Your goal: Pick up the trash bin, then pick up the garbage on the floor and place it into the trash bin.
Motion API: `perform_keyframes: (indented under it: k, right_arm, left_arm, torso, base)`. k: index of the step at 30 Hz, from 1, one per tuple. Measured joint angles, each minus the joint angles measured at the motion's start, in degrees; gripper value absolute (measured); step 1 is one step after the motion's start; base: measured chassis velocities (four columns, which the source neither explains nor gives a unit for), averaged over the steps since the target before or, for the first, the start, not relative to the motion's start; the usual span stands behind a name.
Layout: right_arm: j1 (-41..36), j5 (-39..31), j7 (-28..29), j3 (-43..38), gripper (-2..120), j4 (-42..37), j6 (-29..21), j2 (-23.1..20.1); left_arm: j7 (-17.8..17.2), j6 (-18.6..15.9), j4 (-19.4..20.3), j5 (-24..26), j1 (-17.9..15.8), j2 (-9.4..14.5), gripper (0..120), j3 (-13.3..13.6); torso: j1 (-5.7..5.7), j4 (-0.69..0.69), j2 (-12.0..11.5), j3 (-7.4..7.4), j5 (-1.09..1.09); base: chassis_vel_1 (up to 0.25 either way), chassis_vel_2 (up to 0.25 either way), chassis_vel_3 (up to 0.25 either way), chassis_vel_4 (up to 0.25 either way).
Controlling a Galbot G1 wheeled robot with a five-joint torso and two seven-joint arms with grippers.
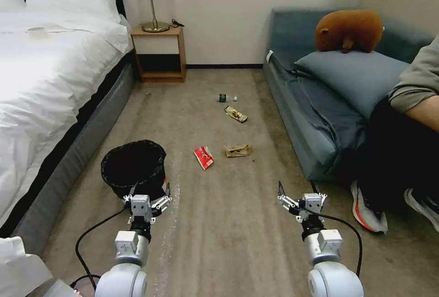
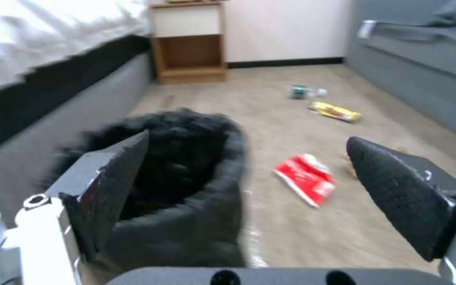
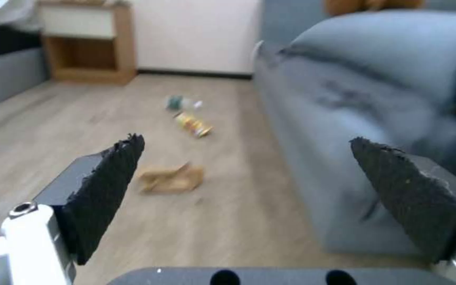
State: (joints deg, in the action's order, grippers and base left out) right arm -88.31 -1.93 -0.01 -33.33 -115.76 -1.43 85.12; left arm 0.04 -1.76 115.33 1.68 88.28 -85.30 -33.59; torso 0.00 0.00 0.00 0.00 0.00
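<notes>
Here's the lane: a strip of floor (image 1: pixel 219 224) running between the bed (image 1: pixel 50 82) on the robot's left and the blue sofa (image 1: pixel 320 119) on its right, closed off at the far end by the wall and a wooden nightstand (image 1: pixel 159 52). The trash bin (image 1: pixel 134 167) stands on the carpet close to the bed's grey base, black liner crinkled over its rim, mouth open upward. The left hand (image 1: pixel 149 192) hangs just at the bin's near rim, fingers spread wide apart and holding nothing; from the left wrist camera one finger (image 2: pixel 114 186) sits in front of the liner, the other (image 2: pixel 397 194) out over bare carpet. The right hand (image 1: pixel 299 192) hovers over open floor near the sofa's front corner, its fingers also apart and empty. Down the middle lies the garbage: the red-and-white packet (image 1: pixel 204 157) just right of the bin, the crumpled brown paper bag (image 1: pixel 238 151) beside it, then farther up the gold-brown wrapper (image 1: pixel 236 114) and the small bottle (image 1: pixel 225 98) nearest the far wall. All four pieces lie apart from one another, with clear carpet on each side. A person's shoe (image 1: pixel 366 210) rests on the floor by the sofa's near end, right of the right hand.
</notes>
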Motion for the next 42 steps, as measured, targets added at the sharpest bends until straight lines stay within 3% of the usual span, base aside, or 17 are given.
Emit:
perform_keyframes:
  k: [2, 3, 4, 6, 7, 8, 9, 10, 11, 15, 17, 23, 25, 27, 34, 37, 42]
  right_arm:
    - [1.39, -4.94, 0.20, -4.72, 100, -3.21, -3.64, -2.19]
    - [1.39, -4.94, 0.20, -4.72, 100, -3.21, -3.64, -2.19]
    - [2.32, -8.25, 0.36, -7.82, 100, -5.35, -6.07, -3.57]
    - [3.19, -11.59, 0.49, -10.91, 100, -7.47, -8.52, -4.99]
    - [3.19, -11.59, 0.49, -10.91, 100, -7.47, -8.52, -4.99]
    - [4.33, -15.61, 0.67, -14.74, 100, -10.11, -11.51, -6.75]
    - [4.33, -15.61, 0.67, -14.74, 100, -10.11, -11.51, -6.75]
    - [4.55, -15.96, 0.74, -15.69, 100, -10.54, -11.63, -7.17]
    - [4.59, -17.32, 0.35, -15.88, 100, -10.73, -12.27, -7.51]
    - [5.14, -21.69, -1.45, -16.09, 100, -11.66, -13.52, -8.66]
    - [5.40, -24.17, -2.47, -16.09, 100, -11.99, -14.23, -9.26]
    - [6.29, -33.09, -6.19, -16.18, 100, -13.32, -16.75, -11.46]
    - [6.54, -35.43, -7.16, -16.24, 100, -13.74, -17.38, -12.06]
    - [6.67, -37.03, -7.84, -16.25, 100, -13.93, -17.86, -12.45]
    - [6.84, -36.62, -8.18, -15.90, 100, -13.77, -17.57, -12.58]
    - [7.41, -32.10, -9.20, -13.40, 100, -11.64, -14.74, -12.71]
    - [8.29, -24.99, -10.65, -9.25, 100, -8.25, -10.18, -12.86]
  left_arm:
    - [-0.02, -4.21, 2.17, 4.09, -1.49, 1.76, 100, -5.34]
    - [-0.02, -4.21, 2.17, 4.09, -1.49, 1.76, 100, -5.34]
    - [-0.02, -7.02, 3.55, 6.72, -2.41, 2.87, 100, -8.69]
    - [-0.03, -9.65, 4.83, 9.25, -3.29, 3.90, 100, -11.88]
    - [-0.03, -9.65, 4.83, 9.25, -3.29, 3.90, 100, -11.88]
    - [-0.02, -13.07, 6.53, 12.54, -4.46, 5.27, 100, -16.08]
    - [-0.02, -13.07, 6.53, 12.54, -4.46, 5.27, 100, -16.08]
    - [-0.09, -14.98, 7.49, 14.41, -5.13, 6.05, 100, -18.49]
    - [-0.11, -17.02, 8.52, 16.26, -5.80, 6.87, 100, -20.98]
    - [-0.06, -17.87, 8.83, 17.03, -6.01, 7.10, 100, -21.73]
    - [-0.06, -17.86, 8.88, 17.05, -6.05, 7.14, 100, -21.79]
    - [0.90, -19.13, 9.21, 18.15, -5.85, 7.18, 100, -21.89]
    - [3.15, -21.52, 9.74, 20.05, -5.13, 7.23, 100, -21.48]
    - [8.96, -27.47, 10.91, 24.72, -3.22, 7.26, 100, -20.13]
    - [9.99, -28.54, 11.13, 25.54, -2.87, 7.27, 100, -19.85]
    - [9.92, -28.79, 11.14, 25.82, -2.87, 7.27, 100, -19.83]
    - [6.27, -29.44, 10.74, 27.57, -3.25, 7.05, 100, -19.70]
  torso:
    - [0.00, 0.00, 0.00, 0.00, 0.00]
    - [0.00, 0.00, 0.00, 0.00, 0.00]
    - [0.00, 0.00, 0.00, 0.00, 0.00]
    - [0.00, 0.00, 0.00, 0.00, 0.00]
    - [0.00, 0.00, 0.00, 0.00, 0.00]
    - [0.00, 0.00, 0.00, 0.00, 0.00]
    - [0.00, 0.00, 0.00, 0.00, 0.00]
    - [0.00, 0.00, 0.00, -0.01, -0.07]
    - [0.01, -0.01, 0.00, 0.00, 0.08]
    - [0.00, 0.01, 0.00, 0.00, -0.08]
    - [0.00, 0.00, 0.00, 0.00, 0.04]
    - [0.00, 0.00, 0.00, 0.00, 0.01]
    - [0.00, 0.01, 0.00, 0.00, 0.01]
    - [0.00, 0.00, 0.00, 0.00, -0.01]
    - [0.00, 0.00, 0.00, 0.00, 0.00]
    - [0.00, 0.00, 0.00, 0.00, 0.02]
    - [0.00, 0.02, 0.00, 0.00, 0.01]
  base:
    - [0.000, 0.000, 0.000, 0.000]
    - [0.000, 0.000, 0.000, 0.000]
    - [0.000, 0.000, 0.000, 0.000]
    - [0.000, 0.000, 0.000, 0.000]
    - [0.000, 0.000, 0.000, 0.000]
    - [0.000, 0.000, 0.000, 0.000]
    - [0.000, 0.000, 0.000, 0.000]
    - [0.000, 0.000, 0.000, 0.000]
    - [0.000, 0.000, 0.000, 0.000]
    - [0.000, 0.000, 0.000, 0.000]
    - [0.000, 0.000, 0.000, 0.000]
    - [0.000, 0.000, 0.000, 0.000]
    - [0.000, 0.000, 0.000, 0.000]
    - [0.000, 0.000, 0.000, 0.000]
    - [0.000, 0.000, 0.000, 0.000]
    - [0.000, 0.000, 0.000, 0.000]
    - [0.000, 0.000, 0.000, 0.000]
